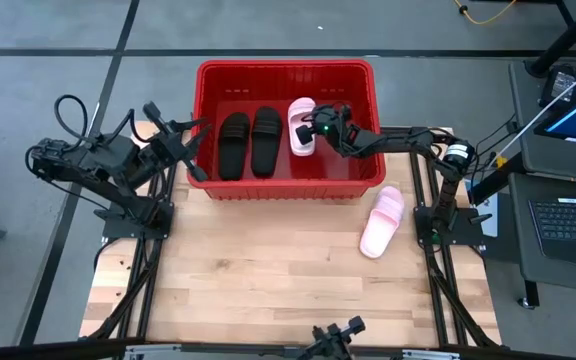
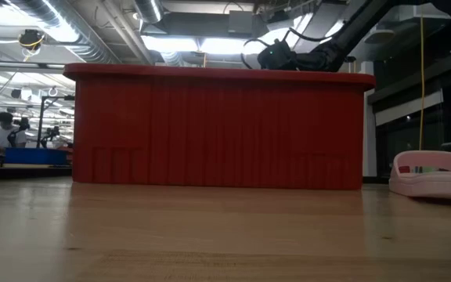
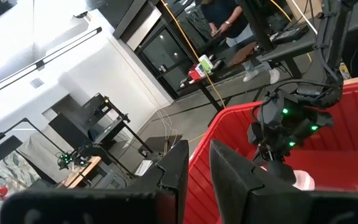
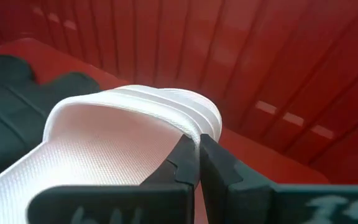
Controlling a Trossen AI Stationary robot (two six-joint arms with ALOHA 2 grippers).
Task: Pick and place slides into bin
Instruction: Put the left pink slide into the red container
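The red bin (image 1: 286, 72) stands at the table's far middle. Two black slides (image 1: 233, 145) (image 1: 266, 140) lie side by side on its floor. A pale pink slide (image 1: 301, 118) is in the bin to their right, and my right gripper (image 1: 315, 128) is shut on it, reaching in over the bin's right wall. The second pink slide (image 1: 381, 220) lies sole down on the table, right of the bin. My left gripper (image 1: 196, 150) waits high above the bin's left wall, with a narrow empty gap between its fingers (image 3: 176, 171). My right gripper pinches the pink slide between its two fingers at the strap's edge (image 4: 194, 127), on the side where the strap meets the sole. The fingers come from the table's right, slanting down into the bin. I cannot tell whether the slide rests on the bin floor.
The bin's ribbed walls (image 4: 260, 62) close in around the held slide, and the black slides (image 4: 17, 81) lie just beside it. Bare wooden table spreads in front of the bin (image 2: 218, 129). A desk with a laptop stands off the table's right edge.
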